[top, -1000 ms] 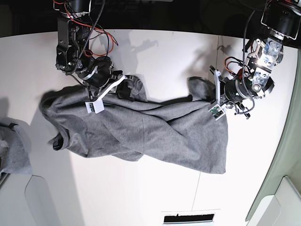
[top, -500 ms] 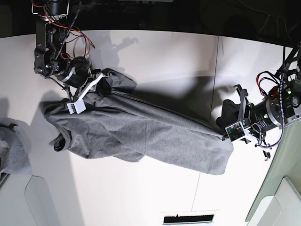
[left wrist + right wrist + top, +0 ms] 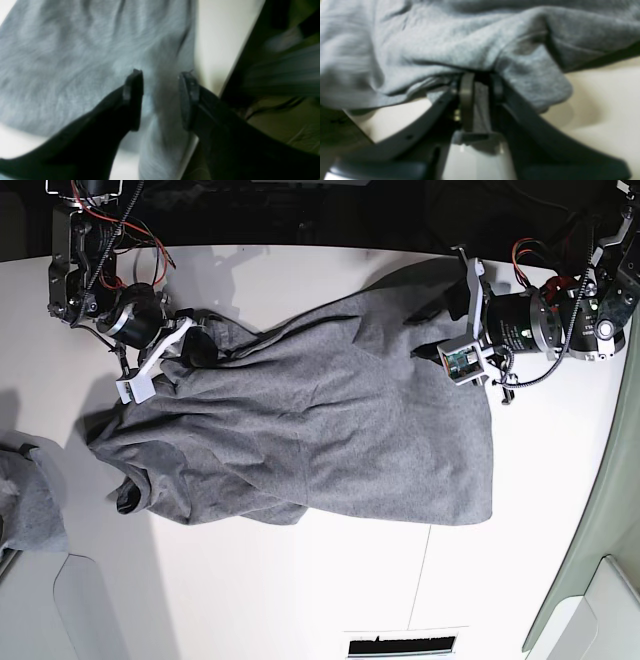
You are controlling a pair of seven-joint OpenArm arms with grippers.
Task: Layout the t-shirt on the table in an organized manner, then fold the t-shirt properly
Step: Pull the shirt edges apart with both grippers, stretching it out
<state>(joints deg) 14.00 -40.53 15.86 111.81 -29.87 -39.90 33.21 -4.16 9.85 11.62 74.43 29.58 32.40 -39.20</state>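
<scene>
The heather-grey t-shirt (image 3: 320,430) lies spread across the white table (image 3: 300,280), with a dark fold at its near-left corner. My left gripper (image 3: 438,340) is at the shirt's far-right edge. In the left wrist view, the left gripper (image 3: 161,97) is open over the t-shirt (image 3: 62,50), and a blurred ridge of cloth runs between the fingers (image 3: 133,100). My right gripper (image 3: 195,342) is at the far-left edge. In the right wrist view, the right gripper (image 3: 482,100) has its jaws slightly apart, with a fold of the t-shirt (image 3: 445,45) lying between them.
A smaller grey cloth bundle (image 3: 25,500) sits at the table's left edge. White panels stand at the near left (image 3: 90,610) and near right (image 3: 600,610), and a dark slot (image 3: 400,643) is at the near edge. The table's edge (image 3: 237,57) runs close beside the left gripper.
The left arm swung toward the table's far side and dragged the shirt's upper edge along, so the cloth now lies much wider. Both sets of jaws have parted.
</scene>
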